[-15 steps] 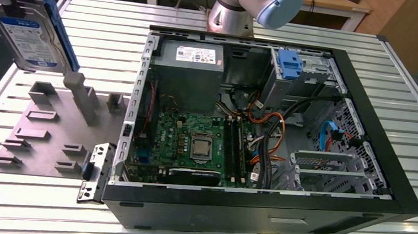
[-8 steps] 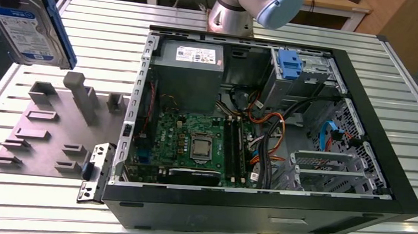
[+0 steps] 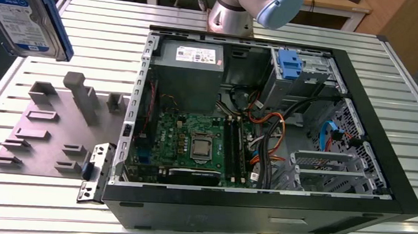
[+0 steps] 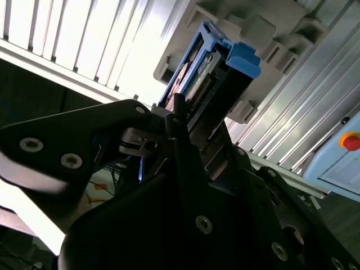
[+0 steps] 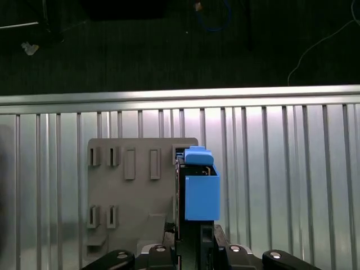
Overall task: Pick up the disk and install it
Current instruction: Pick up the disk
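Silver metal edged in a blue bracket: the disk (image 3: 24, 16), clamped in the black gripper (image 5: 194, 239) and hanging clear of every surface, touching nothing else. Held by one end, to judge from both wrist views, with most of its length and the blue tab (image 4: 244, 59) sticking out past the gripper. Best carried slowly, then, with the squeeze firm and the wrist steady, to guard against a twist in the grip.

Below it, the grey fixture plate (image 5: 135, 185) with its slots and upright posts (image 3: 85, 100), lying flat on the slatted metal table (image 5: 292, 169). Advisable to stay well above those posts while crossing.

Farther over, toward the exterior view's right, the open computer case (image 3: 210, 213), well apart from the disk. Inside: a motherboard (image 3: 192, 143), a tangle of orange and black cables (image 3: 267, 126), and at the far end a metal drive bay with a blue latch (image 3: 290, 64). Probably wise to come in over the black rim with the disk square to that bay and clear of the cables — no pressing until lined up. Beyond the case, the arm's base (image 3: 235, 11).
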You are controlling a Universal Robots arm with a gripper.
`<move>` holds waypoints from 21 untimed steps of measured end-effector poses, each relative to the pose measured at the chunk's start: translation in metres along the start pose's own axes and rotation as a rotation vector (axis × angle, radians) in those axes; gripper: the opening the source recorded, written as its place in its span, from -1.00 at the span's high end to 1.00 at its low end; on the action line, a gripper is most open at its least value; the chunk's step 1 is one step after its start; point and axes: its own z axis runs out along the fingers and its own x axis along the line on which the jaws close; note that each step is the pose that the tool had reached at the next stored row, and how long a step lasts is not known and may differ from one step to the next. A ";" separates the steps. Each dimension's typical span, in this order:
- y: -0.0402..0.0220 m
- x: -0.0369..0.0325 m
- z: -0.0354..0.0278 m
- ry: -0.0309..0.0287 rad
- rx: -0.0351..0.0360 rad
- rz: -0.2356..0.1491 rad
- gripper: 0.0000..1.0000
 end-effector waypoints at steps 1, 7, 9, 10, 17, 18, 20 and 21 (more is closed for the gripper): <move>0.0001 0.0000 -0.0018 0.0000 0.0000 0.000 0.31; 0.0003 -0.0001 -0.0116 0.0000 0.0000 0.000 0.31; 0.0005 -0.0001 -0.0152 0.0000 0.0000 0.000 0.31; 0.0005 -0.0001 -0.0171 0.0000 0.0000 0.000 0.31; 0.0009 -0.0002 -0.0312 0.0000 -0.0001 0.000 0.31; 0.0010 -0.0002 -0.0332 0.0000 -0.0001 0.000 0.31; 0.0011 -0.0002 -0.0369 0.0000 0.0000 0.000 0.31; 0.0011 -0.0002 -0.0386 0.0000 0.0000 0.000 0.31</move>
